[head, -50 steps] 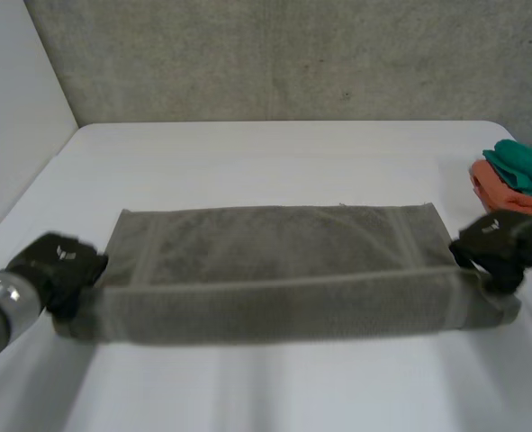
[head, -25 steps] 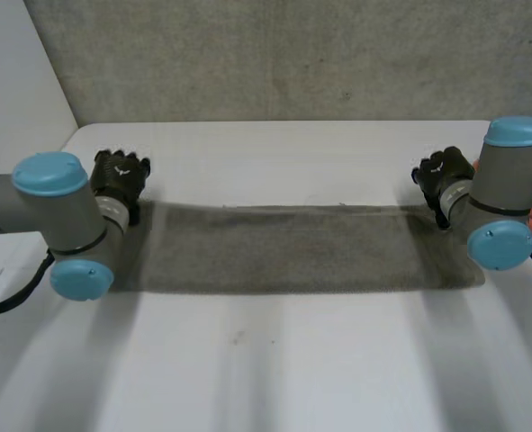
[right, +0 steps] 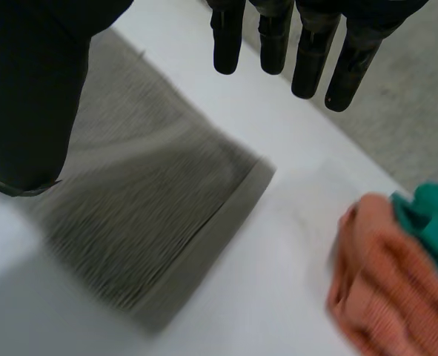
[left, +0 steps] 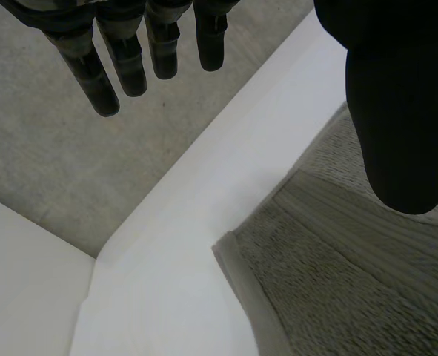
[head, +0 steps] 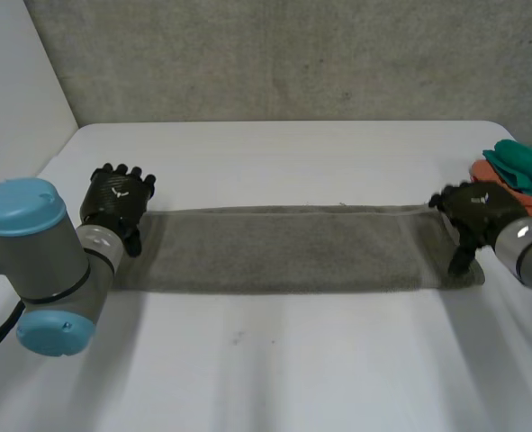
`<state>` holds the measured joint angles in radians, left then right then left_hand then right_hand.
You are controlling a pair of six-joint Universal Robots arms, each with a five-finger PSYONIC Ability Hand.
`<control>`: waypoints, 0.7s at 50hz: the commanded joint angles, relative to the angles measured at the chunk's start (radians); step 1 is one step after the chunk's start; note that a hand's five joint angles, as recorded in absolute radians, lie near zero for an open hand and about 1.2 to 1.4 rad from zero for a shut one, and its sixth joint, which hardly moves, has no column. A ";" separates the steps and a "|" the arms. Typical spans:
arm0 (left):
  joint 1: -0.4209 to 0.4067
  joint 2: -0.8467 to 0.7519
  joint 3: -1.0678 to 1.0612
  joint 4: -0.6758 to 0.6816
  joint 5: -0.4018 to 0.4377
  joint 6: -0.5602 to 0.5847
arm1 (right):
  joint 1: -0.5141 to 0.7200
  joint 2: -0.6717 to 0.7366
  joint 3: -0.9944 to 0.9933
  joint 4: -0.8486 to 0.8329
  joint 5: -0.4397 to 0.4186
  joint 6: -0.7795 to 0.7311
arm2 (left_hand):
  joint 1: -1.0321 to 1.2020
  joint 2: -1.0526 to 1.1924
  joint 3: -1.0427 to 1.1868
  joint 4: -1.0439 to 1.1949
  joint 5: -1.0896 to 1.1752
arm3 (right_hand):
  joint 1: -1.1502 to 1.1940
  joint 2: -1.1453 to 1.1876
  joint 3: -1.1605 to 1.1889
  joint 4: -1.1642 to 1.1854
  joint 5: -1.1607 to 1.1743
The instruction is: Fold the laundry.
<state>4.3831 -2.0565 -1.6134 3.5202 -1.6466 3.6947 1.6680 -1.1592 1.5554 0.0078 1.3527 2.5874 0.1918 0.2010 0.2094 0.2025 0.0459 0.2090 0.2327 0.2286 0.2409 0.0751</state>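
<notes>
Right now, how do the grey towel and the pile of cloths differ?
The towel is grey, one long flat strip; the pile is orange and green, heaped at the edge of the table. The left hand and right hand hang open at the towel's ends; neither holds the pile. Both are cloth on the table.

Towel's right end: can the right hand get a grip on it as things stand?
Probably yes. The right hand is open right at that end of the grey towel, thumb above the cloth, with nothing between them. The orange cloth and green cloth lie apart, off to the side.
</notes>
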 commanded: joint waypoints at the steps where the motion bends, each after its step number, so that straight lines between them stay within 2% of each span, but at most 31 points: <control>1: -0.004 -0.016 -0.005 0.026 -0.001 -0.001 | -0.057 0.013 0.103 -0.084 -0.024 -0.021 | -0.017 -0.026 -0.035 -0.028 -0.046 | 0.243 0.219 0.223 0.211 0.202; 8: -0.005 -0.019 -0.014 0.036 0.001 -0.001 | -0.071 0.101 0.095 -0.135 -0.030 -0.038 | -0.017 -0.026 -0.035 -0.028 -0.046 | 0.466 0.442 0.446 0.434 0.425; 10: -0.004 -0.021 -0.019 0.036 0.001 -0.001 | -0.080 0.133 0.084 -0.134 -0.030 -0.052 | -0.017 -0.026 -0.035 -0.028 -0.046 | 0.683 0.659 0.663 0.651 0.642; 14: -0.004 -0.021 -0.023 0.036 0.001 -0.001 | -0.091 0.156 0.075 -0.123 -0.026 -0.078 | -0.017 -0.026 -0.035 -0.028 -0.046 | 0.748 0.724 0.728 0.716 0.707; 15: -0.004 -0.021 -0.023 0.036 0.001 -0.001 | -0.094 0.153 0.081 -0.124 -0.032 -0.082 | -0.017 -0.026 -0.035 -0.028 -0.046 | 1.161 1.137 1.141 1.129 1.120; 25: -0.002 -0.002 -0.031 0.036 -0.001 -0.001 | -0.145 0.113 0.109 -0.114 -0.052 -0.090 | -0.017 -0.026 -0.035 -0.028 -0.046 | 1.187 1.164 1.168 1.155 1.147; 28: -0.002 0.005 -0.034 0.036 -0.001 -0.001 | -0.207 0.067 0.130 -0.104 -0.069 -0.104 | -0.017 -0.026 -0.035 -0.028 -0.046 | 1.187 1.164 1.168 1.155 1.147; 31: -0.001 0.018 -0.043 0.036 -0.001 -0.001 | -0.332 0.015 0.147 -0.100 -0.086 -0.147 | -0.017 -0.026 -0.035 -0.028 -0.046 | 1.187 1.164 1.168 1.155 1.147; 35: 0.001 0.030 -0.046 0.034 -0.002 -0.002 | -0.466 -0.013 0.149 -0.083 -0.080 -0.312 | -0.017 -0.026 -0.035 -0.028 -0.046 | 1.187 1.164 1.168 1.155 1.147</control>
<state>4.3822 -2.0430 -1.6527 3.5558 -1.6478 3.6937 1.4015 -1.1116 1.6909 -0.0954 1.2790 2.4559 0.1918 0.2010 0.2094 0.2025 0.0459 0.9541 1.1679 1.1821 1.1882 0.9813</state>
